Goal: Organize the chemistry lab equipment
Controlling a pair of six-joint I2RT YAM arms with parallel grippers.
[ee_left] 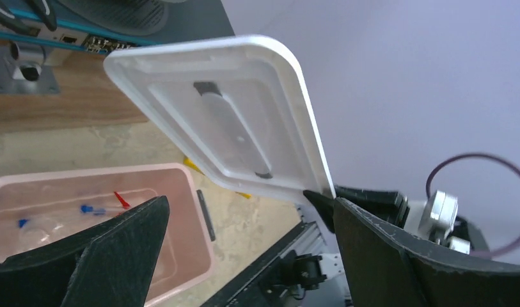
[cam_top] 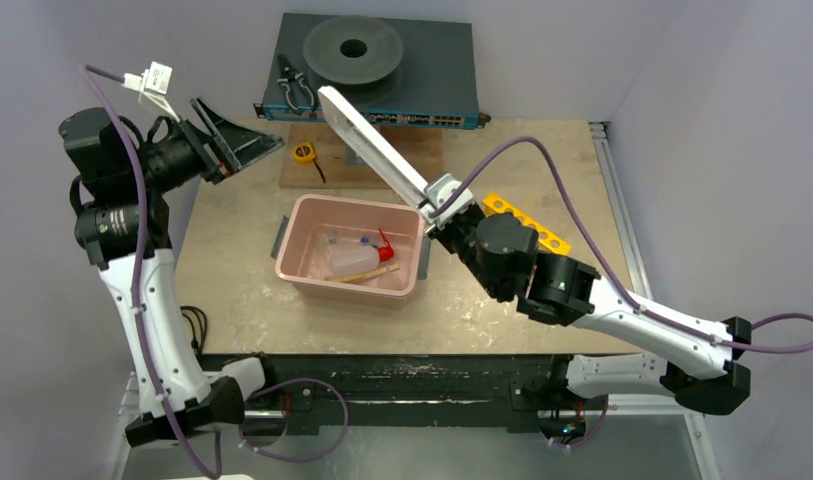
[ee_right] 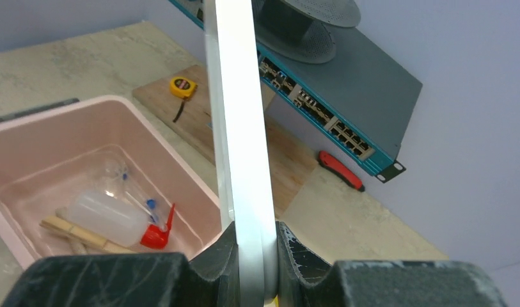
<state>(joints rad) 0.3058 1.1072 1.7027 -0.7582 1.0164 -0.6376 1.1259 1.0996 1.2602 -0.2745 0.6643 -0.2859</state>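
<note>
Top view, lab equipment: I see the small white squeeze bottle (cam_top: 350,263) and the wooden sticks (cam_top: 370,272) lying in the pink bin (cam_top: 286,242) at mid-table. The yellow holed rack (cam_top: 530,224) lies outside it on the table, partly hidden behind my right arm.
Top view, right gripper (cam_top: 444,207): it is clamped on one short edge of the white lid (cam_top: 370,138), which slants up and away above the bin's far side.
Top view, left gripper (cam_top: 234,140): it is raised at the left, well apart from the bin, with nothing in it.
Left wrist view, jaws: they are spread as wide as they go and empty. The lid hangs ahead of them, untouched.
Left wrist view, thin clear blue-capped tubes (ee_left: 91,210): they lie on the bin floor. I judge them light, slick and breakable, best pinched gently at mid-length.
Right wrist view, grip: the jaws are nearly closed, with the pads flat on both faces of the lid's rim. The lid looks stiff, light and smooth, so a grip this near the edge could let it swivel.
Right wrist view, handling: I'd call the bottle light and soft-walled, so I would take it across the body, not the red spout. The sticks are stiff and light. I would take the rack by a long side.
</note>
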